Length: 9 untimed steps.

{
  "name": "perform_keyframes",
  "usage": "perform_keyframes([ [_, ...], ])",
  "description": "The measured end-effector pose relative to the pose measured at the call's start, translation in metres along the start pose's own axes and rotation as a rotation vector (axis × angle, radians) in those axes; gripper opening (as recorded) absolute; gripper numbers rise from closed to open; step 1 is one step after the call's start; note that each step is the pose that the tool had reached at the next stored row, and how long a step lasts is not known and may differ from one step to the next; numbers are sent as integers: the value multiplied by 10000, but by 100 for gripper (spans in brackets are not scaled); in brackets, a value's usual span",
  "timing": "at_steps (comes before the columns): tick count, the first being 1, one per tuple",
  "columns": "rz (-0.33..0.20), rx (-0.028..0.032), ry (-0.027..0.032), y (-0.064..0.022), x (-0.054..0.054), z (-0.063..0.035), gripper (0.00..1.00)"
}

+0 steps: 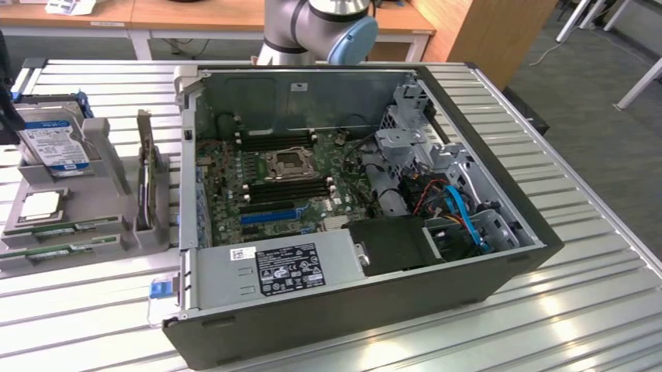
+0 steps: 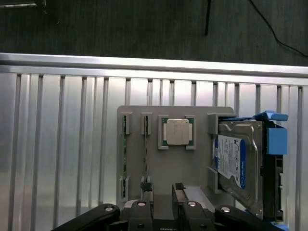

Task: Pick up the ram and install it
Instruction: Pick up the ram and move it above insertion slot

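Two similar green ram sticks stand on edge in a grey fixture [image 2: 202,115]. One ram stick [image 2: 146,154] [image 1: 70,227] is beside the CPU; the other stick [image 2: 124,159] [image 1: 64,252] sits one slot further from it. I cannot tell which of them is the task's ram. My gripper [image 2: 162,190] hovers above the fixture's edge, open, with nothing between its fingers. One fingertip [image 2: 147,188] lines up with the end of the stick nearer the CPU, without touching it. The open computer case [image 1: 497,271] shows the motherboard with black memory slots [image 1: 290,188].
The fixture [image 1: 26,174] also holds a CPU [image 2: 176,131], a blue-labelled hard drive [image 2: 235,163] in a blue caddy, and an upright card [image 1: 146,182]. It stands on a slatted metal table [image 1: 579,310] to the exterior view's left of the case. Blue slots [image 1: 271,214] lie below the memory slots.
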<state>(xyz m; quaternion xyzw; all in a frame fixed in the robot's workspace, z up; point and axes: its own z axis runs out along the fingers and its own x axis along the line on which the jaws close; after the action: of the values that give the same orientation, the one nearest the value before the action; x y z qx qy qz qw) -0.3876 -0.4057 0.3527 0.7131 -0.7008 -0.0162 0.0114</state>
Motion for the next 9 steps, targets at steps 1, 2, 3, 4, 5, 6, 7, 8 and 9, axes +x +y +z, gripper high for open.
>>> perform_keyframes([
  [1, 1, 1, 0, -1, 0, 18, 29],
  [2, 0, 1, -1, -2, 0, 36, 29],
  [3, 0, 1, 0, -2, 0, 54, 29],
  [4, 0, 0, 0, -3, 0, 72, 29],
  [5, 0, 0, 0, -4, 1, 91, 29],
  [6, 0, 0, 0, -4, 1, 109, 29],
  [7, 0, 0, 0, -5, 1, 127, 29],
  [8, 0, -1, 0, -6, 1, 145, 29],
  [9, 0, 0, 0, -6, 1, 163, 29],
])
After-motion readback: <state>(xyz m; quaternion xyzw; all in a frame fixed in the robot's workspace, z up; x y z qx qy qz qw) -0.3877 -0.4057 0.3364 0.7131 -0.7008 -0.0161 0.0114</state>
